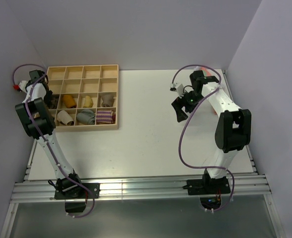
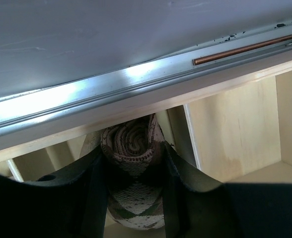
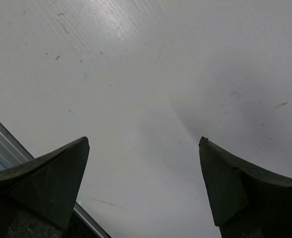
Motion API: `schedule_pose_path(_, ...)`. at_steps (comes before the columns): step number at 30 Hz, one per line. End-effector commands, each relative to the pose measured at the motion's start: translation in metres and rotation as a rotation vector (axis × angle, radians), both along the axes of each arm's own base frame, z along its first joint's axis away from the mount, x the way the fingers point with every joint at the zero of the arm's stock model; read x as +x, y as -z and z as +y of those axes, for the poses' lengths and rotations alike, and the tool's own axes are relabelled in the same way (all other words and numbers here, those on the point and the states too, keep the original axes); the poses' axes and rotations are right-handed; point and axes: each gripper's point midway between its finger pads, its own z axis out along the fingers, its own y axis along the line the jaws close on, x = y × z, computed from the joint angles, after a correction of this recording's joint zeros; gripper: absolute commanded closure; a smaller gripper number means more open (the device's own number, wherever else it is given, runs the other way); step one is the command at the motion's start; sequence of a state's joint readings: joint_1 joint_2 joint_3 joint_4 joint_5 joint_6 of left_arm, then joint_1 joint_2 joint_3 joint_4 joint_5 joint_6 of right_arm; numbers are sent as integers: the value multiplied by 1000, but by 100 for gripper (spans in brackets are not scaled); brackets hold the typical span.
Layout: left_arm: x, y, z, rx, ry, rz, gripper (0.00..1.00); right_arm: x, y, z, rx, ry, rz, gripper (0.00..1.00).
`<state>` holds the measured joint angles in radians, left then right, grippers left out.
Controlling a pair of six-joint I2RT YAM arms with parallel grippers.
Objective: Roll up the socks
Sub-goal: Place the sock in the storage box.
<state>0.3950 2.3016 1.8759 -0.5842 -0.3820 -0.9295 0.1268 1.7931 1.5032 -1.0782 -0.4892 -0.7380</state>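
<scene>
Where the left arm (image 1: pixel 36 119) reaches over the left side of the wooden tray (image 1: pixel 86 127), the left gripper (image 2: pixel 132 166) is clamped on the one tan-brown argyle sock (image 2: pixel 131 141). The sock is a tight roll pinched between the two fingers (image 2: pixel 94 198), its spiral end facing the wrist camera. The top view puts this grip at the tray's leftmost column, third row from the far side. Whether the roll touches the compartment floor cannot be told.

The tray counts sixteen compartments, four by four. Six other bundles lie to the right of that gripper. Three are in the third row: an ochre roll (image 1: pixel 68 101), a pale yellow roll (image 1: pixel 88 101) and a grey-brown roll (image 1: pixel 106 100). Three more are in the nearest row: a cream roll (image 1: pixel 64 117), a grey roll (image 1: pixel 85 117) and a purple-striped roll (image 1: pixel 105 117).

Well apart on the right, the right gripper (image 3: pixel 144 141) hangs above the white table (image 1: pixel 146 148), its two fingers spread wide.
</scene>
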Motion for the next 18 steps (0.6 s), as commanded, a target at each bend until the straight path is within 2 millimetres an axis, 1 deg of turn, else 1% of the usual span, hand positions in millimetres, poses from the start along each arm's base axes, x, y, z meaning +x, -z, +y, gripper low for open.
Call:
schedule_pose_path(1, -94, 90, -24, -183, -81, 371, 96, -3, 6, 0, -11, -20, 7, 2)
schedule_pose_path(3, -93, 89, -23, -179, -88, 369, 96, -4, 7, -1, -19, -19, 9, 2)
schedule_pose_path(5, -97, 88, -22, -167, -95, 397, 94, -3, 7, -2, -23, -19, 5, 2)
schedule_pose_path(6, -95, 85, -19, -158, -103, 397, 93, -3, 7, -2, -25, -18, 7, 2)
schedule_pose_path(7, -99, 83, -19, -144, -111, 421, 92, -2, 8, -3, -27, -17, 3, 2)
schedule_pose_path(9, -98, 81, -17, -131, -127, 426, 92, -1, 8, -3, -30, -15, 5, 2)
schedule_pose_path(10, -102, 80, -18, -127, -133, 446, 92, -1, 8, -3, -30, -17, 3, 2)
schedule_pose_path(11, -103, 80, -17, -112, -137, 456, 92, 0, 8, -3, -31, -15, 2, 2)
schedule_pose_path(12, -103, 80, -16, -104, -141, 461, 97, -1, 9, -3, -32, -15, 6, 2)
schedule_pose_path(13, -103, 79, -17, -101, -139, 474, 100, 0, 10, -3, -32, -16, 6, 2)
schedule_pose_path(14, -109, 83, -19, -102, -142, 506, 100, 0, 10, -3, -32, -17, 6, 2)
schedule_pose_path(15, -109, 80, -18, -103, -146, 506, 100, 0, 10, -3, -34, -18, 6, 2)
schedule_pose_path(18, -110, 84, -23, -124, -136, 516, 100, -2, 12, -4, -41, -18, 12, 2)
